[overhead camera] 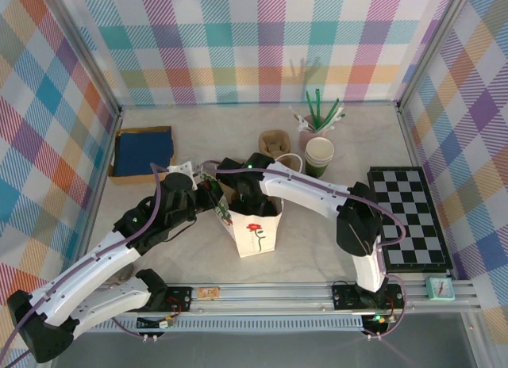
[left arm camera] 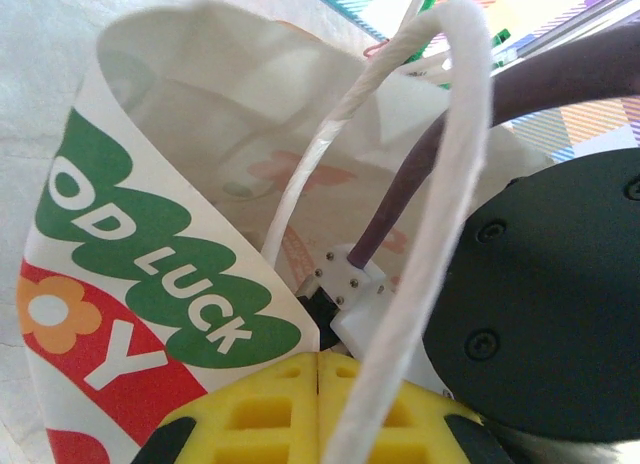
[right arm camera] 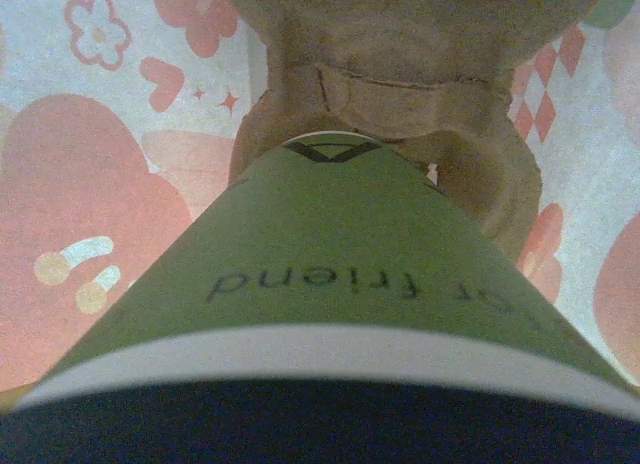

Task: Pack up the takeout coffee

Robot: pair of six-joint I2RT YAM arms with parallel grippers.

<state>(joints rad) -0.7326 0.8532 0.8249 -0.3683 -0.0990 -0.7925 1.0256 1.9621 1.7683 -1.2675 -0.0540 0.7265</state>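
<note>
Top external view: paper bag (overhead camera: 258, 233) stands upright at mid-surface (overhead camera: 317, 257), with both arms meeting at its mouth.
Left jaws: closed on the bag's rim; the yellow pads (left arm camera: 285, 379) touch, and the white handle (left arm camera: 465, 134) loops across them.
Right jaws: set wide, reaching down inside the bag; they grip the cup.
Cup (right arm camera: 330, 244): green with a black lid (right arm camera: 300, 424), inside the bag, base toward a brown pulp tray (right arm camera: 400, 64) at the bag's bottom.

right arm (overhead camera: 302, 192) and takeout coffee (right arm camera: 330, 244) fill bag (overhead camera: 255, 233) mouth, open tabletop (overhead camera: 313, 253) alongside
</note>
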